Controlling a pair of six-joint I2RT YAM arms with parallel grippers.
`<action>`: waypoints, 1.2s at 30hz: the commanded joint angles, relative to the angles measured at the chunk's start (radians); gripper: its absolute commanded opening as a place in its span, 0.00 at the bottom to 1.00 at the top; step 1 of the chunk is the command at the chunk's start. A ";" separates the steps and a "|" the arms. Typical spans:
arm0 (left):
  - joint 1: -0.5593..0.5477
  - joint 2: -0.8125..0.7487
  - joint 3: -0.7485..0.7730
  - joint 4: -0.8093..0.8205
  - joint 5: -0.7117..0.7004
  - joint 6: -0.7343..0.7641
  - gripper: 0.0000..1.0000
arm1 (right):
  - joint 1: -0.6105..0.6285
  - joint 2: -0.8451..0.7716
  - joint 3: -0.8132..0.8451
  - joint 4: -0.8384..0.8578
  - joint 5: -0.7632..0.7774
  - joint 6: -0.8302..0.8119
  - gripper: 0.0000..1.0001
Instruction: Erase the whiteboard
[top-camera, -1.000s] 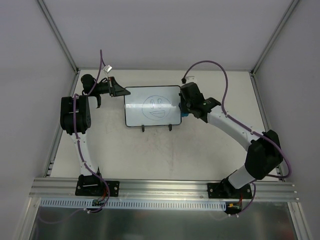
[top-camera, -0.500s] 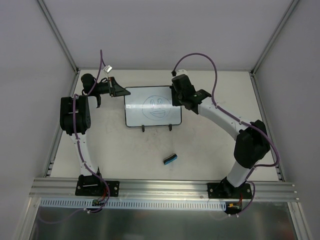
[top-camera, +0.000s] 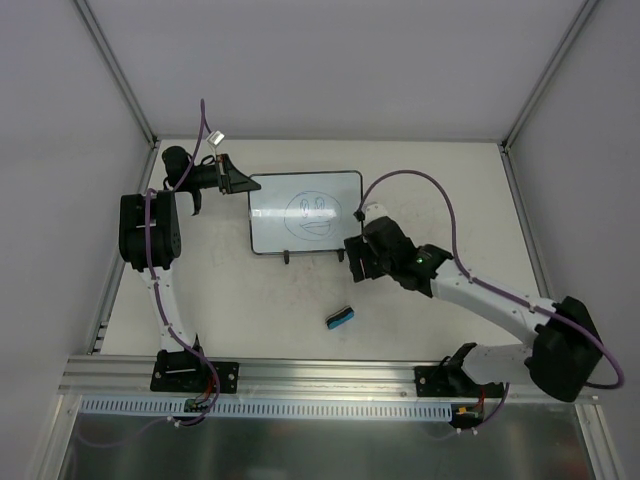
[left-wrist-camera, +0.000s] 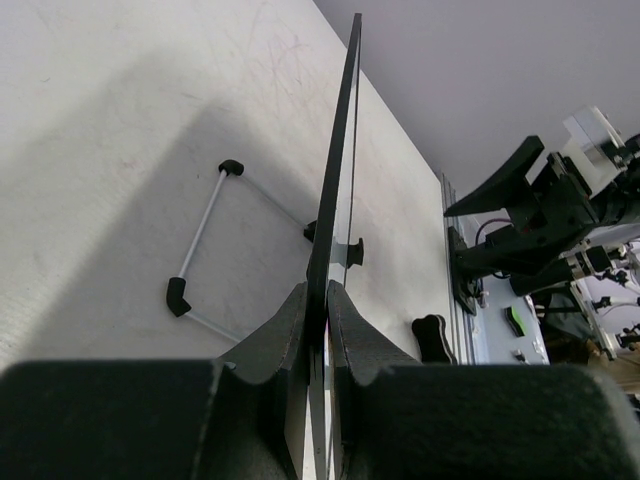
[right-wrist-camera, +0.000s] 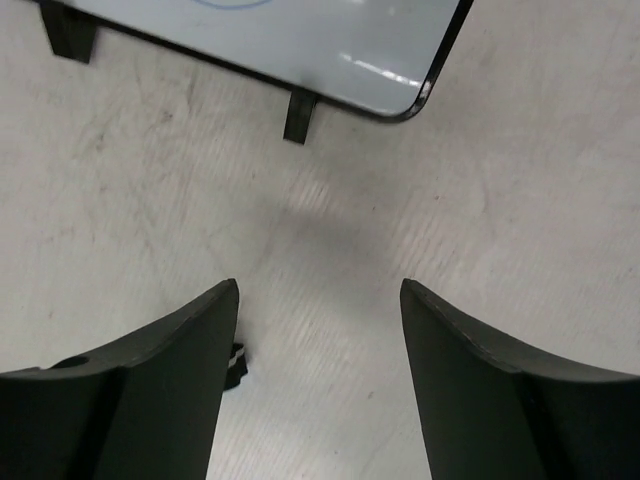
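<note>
The whiteboard (top-camera: 305, 212) stands on its two black feet at the back of the table, with a blue smiley face drawn on it. My left gripper (top-camera: 232, 180) is shut on its left edge; the left wrist view shows the board (left-wrist-camera: 340, 180) edge-on between the closed fingers (left-wrist-camera: 290, 330). My right gripper (top-camera: 356, 258) hovers open and empty just in front of the board's lower right corner (right-wrist-camera: 415, 100). The blue eraser (top-camera: 340, 319) lies on the table nearer the front, and a sliver of it (right-wrist-camera: 236, 365) shows beside the right gripper's left finger.
The board's wire prop (left-wrist-camera: 200, 235) rests on the table behind it. Grey walls close in the back and both sides. An aluminium rail (top-camera: 320, 375) runs along the near edge.
The right gripper left the board's right edge, swung to its top right corner, then came down in front of it and opened. The eraser dropped onto the table. The left gripper held still.
</note>
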 joint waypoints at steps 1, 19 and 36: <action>-0.014 -0.060 -0.011 0.015 0.007 0.087 0.00 | 0.038 -0.173 -0.112 0.004 -0.033 0.051 0.71; -0.014 -0.080 0.000 -0.147 -0.014 0.207 0.00 | 0.340 -0.097 -0.110 -0.102 -0.014 0.206 0.82; -0.014 -0.089 0.000 -0.193 -0.020 0.250 0.00 | 0.385 -0.132 -0.180 -0.045 -0.022 0.632 0.71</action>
